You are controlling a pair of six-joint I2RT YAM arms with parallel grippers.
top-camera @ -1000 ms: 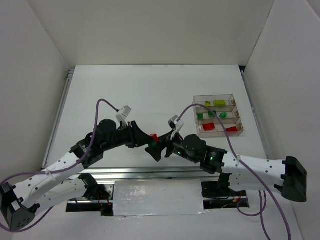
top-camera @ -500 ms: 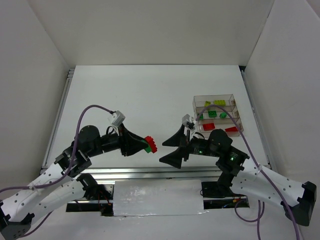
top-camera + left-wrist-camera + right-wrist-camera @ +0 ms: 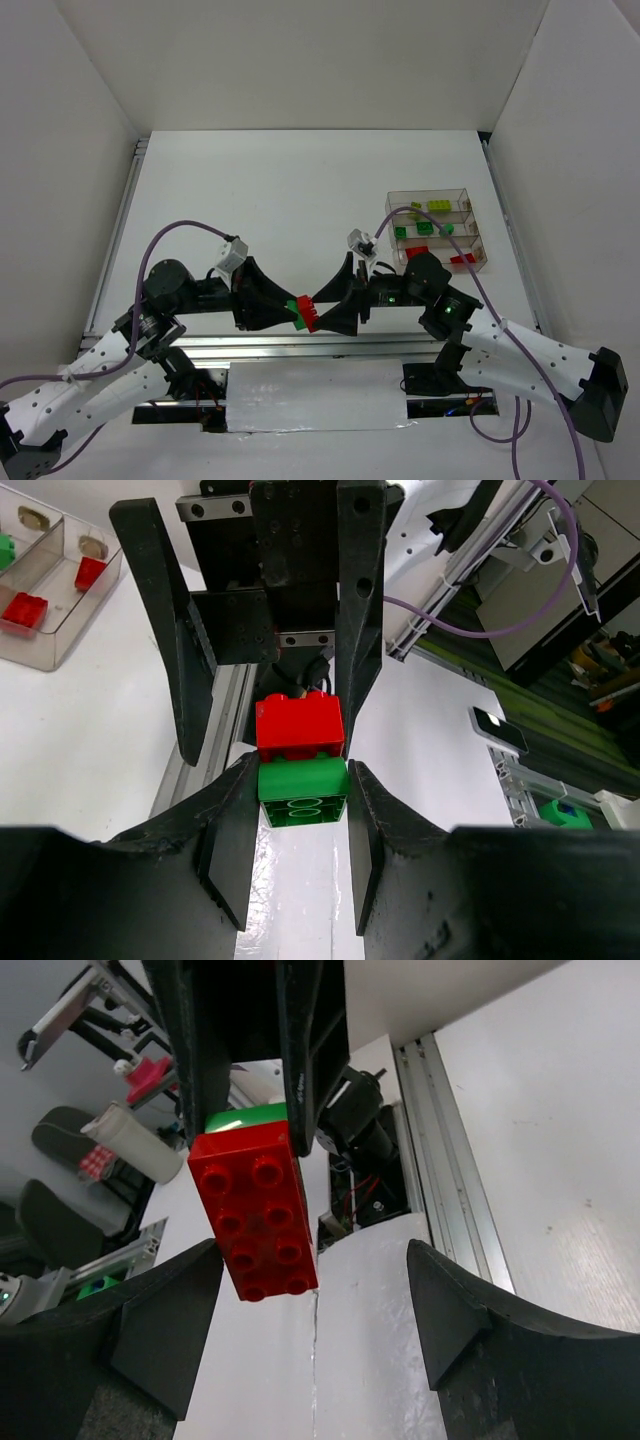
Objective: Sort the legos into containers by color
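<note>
My left gripper (image 3: 297, 311) is shut on a dark green lego (image 3: 303, 792) that has a red lego (image 3: 299, 727) stuck to its far end. It holds the pair in the air above the table's near edge. My right gripper (image 3: 322, 312) faces it, open, with its jaws either side of the red lego (image 3: 255, 1215) and not clamped on it. The green lego (image 3: 245, 1117) shows behind the red one in the right wrist view. The containers (image 3: 428, 192), three joined clear trays, stand at the right and hold yellow-green, green and red legos.
The metal rail (image 3: 300, 345) along the table's near edge runs just below the grippers. White walls enclose the table on the left, back and right. The trays also show in the left wrist view (image 3: 50, 630).
The grippers have come together from apart. My left gripper carried the red-and-green pair up and toward the table's near edge, and my right gripper moved the same way until its open jaws came round the red lego.
</note>
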